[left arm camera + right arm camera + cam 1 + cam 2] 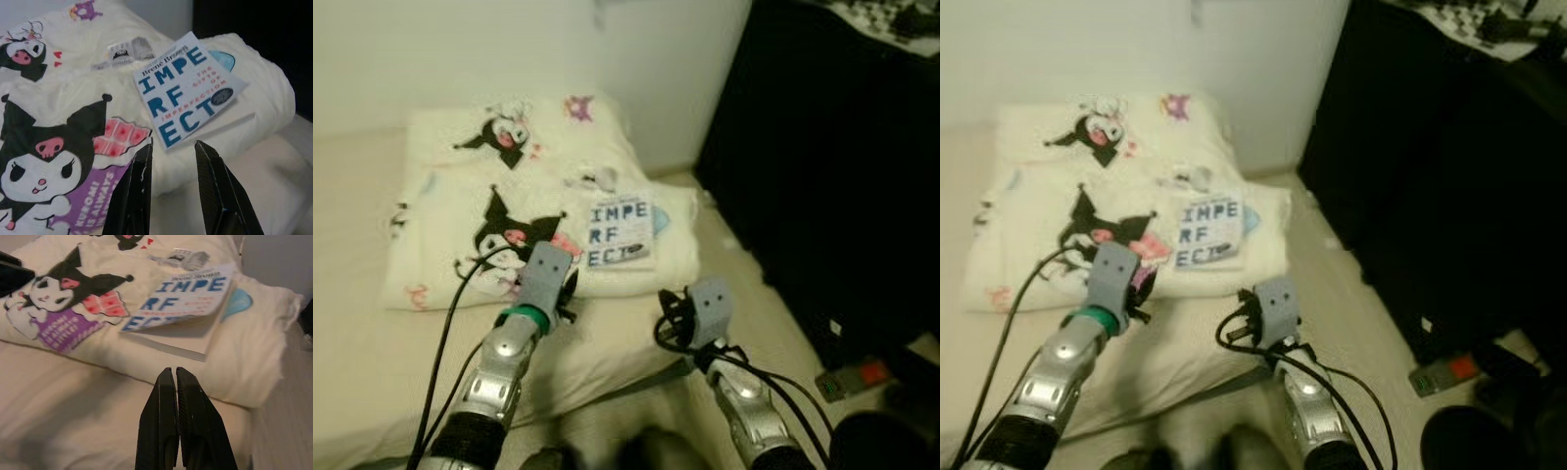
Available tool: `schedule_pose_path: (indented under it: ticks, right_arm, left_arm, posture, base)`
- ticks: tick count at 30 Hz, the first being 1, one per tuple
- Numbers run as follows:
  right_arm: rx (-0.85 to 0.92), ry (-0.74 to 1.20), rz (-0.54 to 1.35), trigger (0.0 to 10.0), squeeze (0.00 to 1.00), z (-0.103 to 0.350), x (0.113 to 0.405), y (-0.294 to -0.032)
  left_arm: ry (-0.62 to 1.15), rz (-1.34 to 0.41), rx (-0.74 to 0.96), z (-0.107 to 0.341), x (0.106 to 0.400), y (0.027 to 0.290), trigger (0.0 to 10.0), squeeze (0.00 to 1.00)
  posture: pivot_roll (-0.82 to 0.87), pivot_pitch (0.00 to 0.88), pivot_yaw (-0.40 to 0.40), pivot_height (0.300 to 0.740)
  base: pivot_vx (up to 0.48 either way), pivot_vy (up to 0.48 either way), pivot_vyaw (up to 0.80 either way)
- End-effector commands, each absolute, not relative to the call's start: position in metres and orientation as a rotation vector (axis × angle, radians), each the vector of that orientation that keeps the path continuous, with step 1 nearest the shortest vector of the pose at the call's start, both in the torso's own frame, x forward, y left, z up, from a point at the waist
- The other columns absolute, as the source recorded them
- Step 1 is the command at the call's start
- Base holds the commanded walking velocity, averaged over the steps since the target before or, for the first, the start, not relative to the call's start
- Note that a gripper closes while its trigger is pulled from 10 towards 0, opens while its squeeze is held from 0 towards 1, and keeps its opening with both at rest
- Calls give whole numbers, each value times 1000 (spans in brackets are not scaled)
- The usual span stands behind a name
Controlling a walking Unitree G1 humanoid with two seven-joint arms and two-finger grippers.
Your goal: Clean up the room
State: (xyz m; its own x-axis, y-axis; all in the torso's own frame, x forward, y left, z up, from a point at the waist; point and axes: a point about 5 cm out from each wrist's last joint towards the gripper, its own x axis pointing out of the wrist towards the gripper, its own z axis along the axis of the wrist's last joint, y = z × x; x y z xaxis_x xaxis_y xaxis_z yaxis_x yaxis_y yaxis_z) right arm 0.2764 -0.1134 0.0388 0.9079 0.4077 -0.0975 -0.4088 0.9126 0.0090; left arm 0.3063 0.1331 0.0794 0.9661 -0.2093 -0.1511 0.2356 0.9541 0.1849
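— White and soft, that was the blanket (460, 211), right? What was on it?

— It was cream white, folded up, with black cartoon characters (36, 156) printed on it. A book (620, 233) with big blue letters lay flat on top of it. The blanket sat on a pale bed (372, 362).

— Where was the book from the left gripper (172, 147)?

— Just ahead of its jaws, and near them. The two black fingers (211, 181) were spread apart with a gap between them. Nothing was in the gap. The blanket's edge was under the tips, and the near corner of the book was right past them.

— Was it touching the book?

— No, I could see a bit of blanket between the tips and the book.

— And the right gripper (175, 374)?

— Its jaws were pressed together, flat against each other. They held nothing. The book lay further ahead of those jaws, past the thick folded edge of the blanket. The bare bed was right under them.

— What else was close by?

— A small white tag (124, 50) lay on the blanket, beyond the book. A light blue patch (237, 302) peeked out from beside the book. Off past the right gripper's side stood a big black cabinet (832, 166). A small grey and orange thing (852, 377) lay on the floor by it, too blurry to tell what it was. Black cables (445, 333) ran along both silver arms.
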Motion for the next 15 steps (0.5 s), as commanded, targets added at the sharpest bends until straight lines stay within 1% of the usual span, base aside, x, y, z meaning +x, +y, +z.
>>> schedule_pose_path:
  ticks: [1, 5, 15]
  right_arm:
    - [-9, 124, 412, 10000, 0, 34, 273, -117]
    - [-9, 123, 411, 10000, 0, 34, 273, -117]
    - [-9, 121, 413, 10000, 0, 34, 273, -117]
  left_arm:
    - [160, -232, 202, 72, 302, 131, 10000, 0]
    - [163, -229, 202, 72, 303, 131, 10000, 0]
    - [180, -220, 198, 70, 303, 132, 10000, 0]
  posture:
    - [-104, 58, 31, 740]
    - [-104, 58, 31, 740]
    - [-107, 59, 33, 740]
  base:
    - [0, -259, 0]
    - [0, -257, 0]
    - [0, 0, 0]
